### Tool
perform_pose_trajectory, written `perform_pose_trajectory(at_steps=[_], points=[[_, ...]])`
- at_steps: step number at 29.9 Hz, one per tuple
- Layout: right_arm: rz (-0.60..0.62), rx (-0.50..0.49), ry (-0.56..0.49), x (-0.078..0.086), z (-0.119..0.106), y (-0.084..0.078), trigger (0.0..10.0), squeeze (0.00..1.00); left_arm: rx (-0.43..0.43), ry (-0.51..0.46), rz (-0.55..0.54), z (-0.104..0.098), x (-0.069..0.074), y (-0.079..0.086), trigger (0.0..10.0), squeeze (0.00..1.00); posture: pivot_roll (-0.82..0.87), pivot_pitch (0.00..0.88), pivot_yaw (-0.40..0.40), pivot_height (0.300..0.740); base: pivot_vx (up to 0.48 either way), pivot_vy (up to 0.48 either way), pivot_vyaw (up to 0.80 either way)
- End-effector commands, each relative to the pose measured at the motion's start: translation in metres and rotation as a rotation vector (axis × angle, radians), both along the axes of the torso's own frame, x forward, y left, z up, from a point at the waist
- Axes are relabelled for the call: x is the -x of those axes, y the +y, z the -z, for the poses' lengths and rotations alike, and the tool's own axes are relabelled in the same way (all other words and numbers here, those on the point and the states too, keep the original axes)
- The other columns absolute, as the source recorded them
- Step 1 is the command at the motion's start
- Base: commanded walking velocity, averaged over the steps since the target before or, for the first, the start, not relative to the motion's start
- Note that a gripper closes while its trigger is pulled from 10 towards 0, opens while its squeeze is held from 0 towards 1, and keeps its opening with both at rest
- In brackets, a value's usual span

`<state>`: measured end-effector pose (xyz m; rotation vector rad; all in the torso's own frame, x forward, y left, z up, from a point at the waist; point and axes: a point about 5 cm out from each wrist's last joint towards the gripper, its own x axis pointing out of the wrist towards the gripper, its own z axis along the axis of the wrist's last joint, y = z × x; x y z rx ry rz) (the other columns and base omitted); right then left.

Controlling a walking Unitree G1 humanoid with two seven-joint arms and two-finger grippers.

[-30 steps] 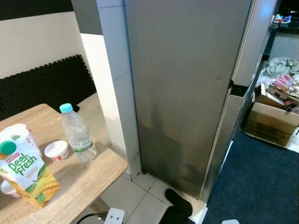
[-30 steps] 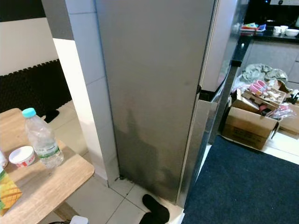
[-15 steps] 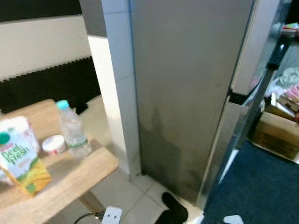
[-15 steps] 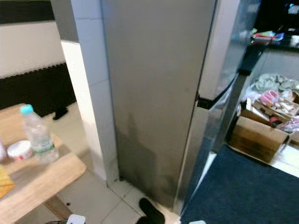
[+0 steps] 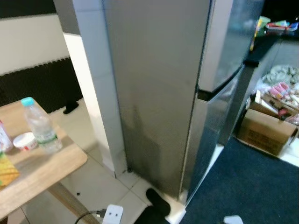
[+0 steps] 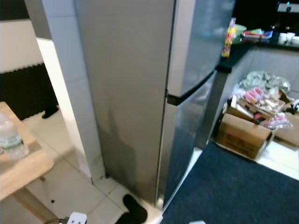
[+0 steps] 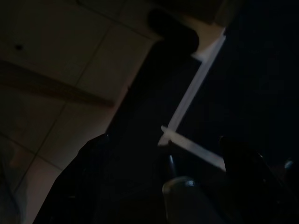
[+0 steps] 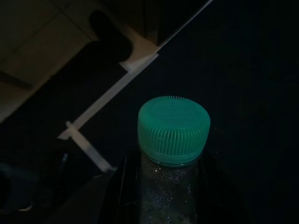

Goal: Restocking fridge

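Note:
The tall steel fridge (image 5: 159, 93) stands straight ahead, seen from its side, with both doors (image 6: 201, 42) closed on the right. In the dark right wrist view, my right gripper (image 8: 169, 191) is shut on a clear bottle with a green ribbed cap (image 8: 173, 129), held low over the floor. My left gripper (image 7: 168, 163) hangs low and open in the left wrist view, a dark-capped bottle between its black fingers (image 7: 93, 177). A water bottle with a light-blue cap (image 5: 41, 125) stands on the wooden table (image 5: 46, 170) at left, beside a small white tub (image 5: 25, 141) and the corner of a yellow juice carton (image 5: 6, 171).
A white tiled pillar (image 5: 93, 84) stands between table and fridge. A dark blue rug (image 5: 252, 186) lies before the fridge doors. A cardboard box (image 5: 264, 130) of clutter sits at the right. A black slipper (image 5: 158, 199) lies on the floor.
The whole view has swung to the right: the table and its items slid toward the left edge, and the fridge's door side and the rug show more.

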<state>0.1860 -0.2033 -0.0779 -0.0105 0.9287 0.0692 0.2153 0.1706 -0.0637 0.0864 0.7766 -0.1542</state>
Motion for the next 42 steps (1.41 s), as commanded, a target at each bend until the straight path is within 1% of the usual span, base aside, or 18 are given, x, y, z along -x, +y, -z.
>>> perform_pose_trajectory(at_steps=[1, 11, 16, 25, 31, 38, 42], points=[[0.014, 0.009, -0.008, -0.0014, -0.0017, -0.0053, 10.0, 0.00, -0.005, 0.023, -0.006, 0.0029, 0.0047, 0.0032, 10.0, 0.00, -0.08, 0.082, 0.048, 0.740, 0.000, -0.386, 0.00], [0.017, 0.011, -0.009, -0.0015, -0.0019, -0.0065, 10.0, 0.00, -0.002, 0.027, -0.002, 0.0033, 0.0048, 0.0019, 10.0, 0.00, -0.08, 0.084, 0.050, 0.740, 0.000, -0.383, 0.00], [0.014, 0.009, -0.009, -0.0014, -0.0017, -0.0051, 10.0, 0.00, -0.008, 0.028, -0.025, 0.0037, 0.0056, 0.0044, 10.0, 0.00, -0.09, 0.083, 0.051, 0.740, 0.000, 0.000, 0.00], [0.010, 0.012, -0.015, -0.0040, -0.0029, -0.0051, 10.0, 0.00, -0.013, 0.026, -0.027, 0.0025, 0.0032, 0.0052, 10.0, 0.00, -0.08, 0.079, 0.050, 0.740, 0.000, 0.000, 0.00], [0.020, 0.008, -0.024, -0.0048, -0.0032, -0.0041, 10.0, 0.00, -0.031, 0.015, -0.009, 0.0011, 0.0011, 0.0050, 10.0, 0.00, -0.08, 0.078, 0.052, 0.740, 0.000, 0.000, 0.00], [0.031, 0.006, -0.033, -0.0046, -0.0031, -0.0031, 10.0, 0.00, -0.032, 0.009, -0.003, 0.0001, -0.0004, 0.0048, 10.0, 0.00, -0.08, 0.077, 0.055, 0.740, 0.000, 0.000, 0.00], [0.031, 0.005, -0.034, -0.0051, -0.0033, -0.0026, 10.0, 0.00, -0.034, 0.010, 0.000, -0.0003, -0.0013, 0.0047, 10.0, 0.00, -0.08, 0.076, 0.056, 0.740, 0.278, 0.000, 0.00]])
